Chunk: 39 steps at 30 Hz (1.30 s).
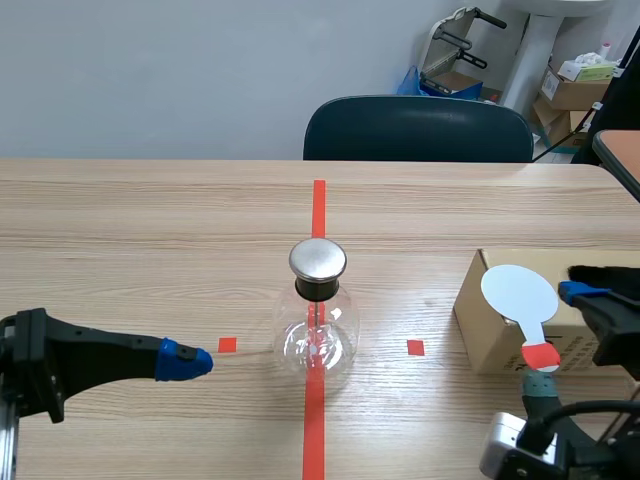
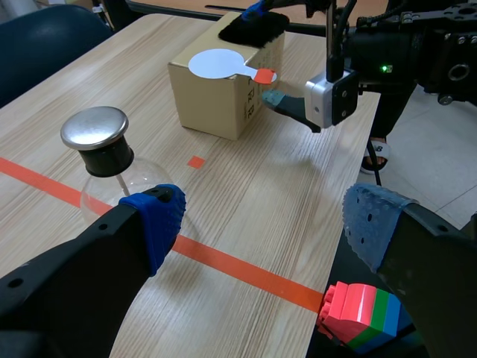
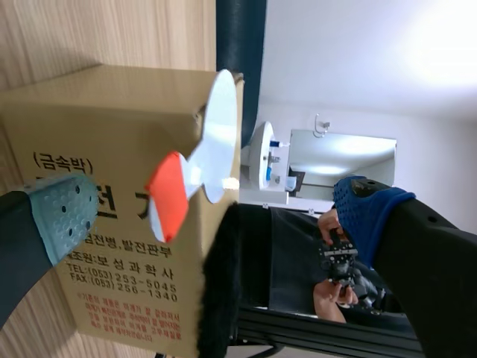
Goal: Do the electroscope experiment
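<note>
i'm bracketing the white paddle (image 3: 221,127) on the box (image 3: 112,112) with the right end effector (image 3: 216,212) released, left end effector (image 2: 261,224) released too; next, i'm reckoning, a pinch on its red handle (image 3: 168,198).

The wood-grain counter (image 1: 150,230) carries two items. A round glass flask (image 1: 317,335) with a black neck and flat metal cap stands upright on the orange-red tape line (image 1: 318,210) at the centre. A cardboard box (image 1: 485,335) stands well apart on the right arm's side, just beyond a small tape square (image 1: 415,347).
</note>
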{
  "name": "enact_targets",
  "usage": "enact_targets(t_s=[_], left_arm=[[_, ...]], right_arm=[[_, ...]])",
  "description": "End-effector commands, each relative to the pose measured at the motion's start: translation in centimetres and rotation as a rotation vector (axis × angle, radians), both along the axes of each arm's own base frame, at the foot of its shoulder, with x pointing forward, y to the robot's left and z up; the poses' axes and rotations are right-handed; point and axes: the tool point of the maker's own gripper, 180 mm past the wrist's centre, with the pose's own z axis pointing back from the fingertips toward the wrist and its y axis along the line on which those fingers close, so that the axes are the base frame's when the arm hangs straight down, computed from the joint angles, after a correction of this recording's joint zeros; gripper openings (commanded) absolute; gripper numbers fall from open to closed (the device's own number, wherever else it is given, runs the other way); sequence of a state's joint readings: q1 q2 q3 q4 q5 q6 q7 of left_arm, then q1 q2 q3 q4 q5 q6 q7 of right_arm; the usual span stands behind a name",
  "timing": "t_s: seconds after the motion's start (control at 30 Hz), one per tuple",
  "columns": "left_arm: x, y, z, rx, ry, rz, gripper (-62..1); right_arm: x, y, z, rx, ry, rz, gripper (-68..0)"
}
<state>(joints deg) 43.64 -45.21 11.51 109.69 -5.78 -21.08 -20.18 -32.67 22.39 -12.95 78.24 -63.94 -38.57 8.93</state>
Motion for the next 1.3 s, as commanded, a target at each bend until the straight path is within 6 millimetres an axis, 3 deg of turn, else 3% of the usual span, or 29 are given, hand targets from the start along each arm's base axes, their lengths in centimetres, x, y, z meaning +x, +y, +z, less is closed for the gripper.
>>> enact_targets(t_s=[0.0,0.57,0.63,0.77,0.97,1.1,1.13,1.27], left_arm=[[0.1,-0.3,0.8,-0.036,-0.011,0.007,-14.9],[0.2,-0.3,0.7,-0.031,-0.013,0.011,-14.9],[0.2,-0.3,0.7,-0.031,-0.013,0.011,-14.9],[0.2,-0.3,0.7,-0.031,-0.014,0.012,-14.9],[0.2,-0.3,0.7,-0.031,-0.014,0.012,-14.9],[0.2,-0.3,0.7,-0.030,-0.014,0.012,-14.9],[0.2,-0.3,0.7,-0.030,-0.014,0.012,-14.9],[0.2,-0.3,0.7,-0.030,-0.014,0.012,-14.9]], right_arm=[[0.7,-0.1,0.8,-0.008,-0.033,0.009,0.4],[0.2,0.5,-0.5,-0.008,0.032,0.048,0.4],[0.3,0.4,-0.5,-0.009,0.031,0.043,-6.6],[0.3,0.2,-0.5,-0.010,0.029,0.032,-28.6],[0.4,0.1,-0.5,-0.011,0.029,0.024,-45.7],[0.4,0.0,-0.5,-0.012,0.029,0.021,-64.2],[0.4,0.0,-0.5,-0.012,0.029,0.021,-66.9],[0.4,0.0,-0.5,-0.013,0.029,0.021,-66.7]])
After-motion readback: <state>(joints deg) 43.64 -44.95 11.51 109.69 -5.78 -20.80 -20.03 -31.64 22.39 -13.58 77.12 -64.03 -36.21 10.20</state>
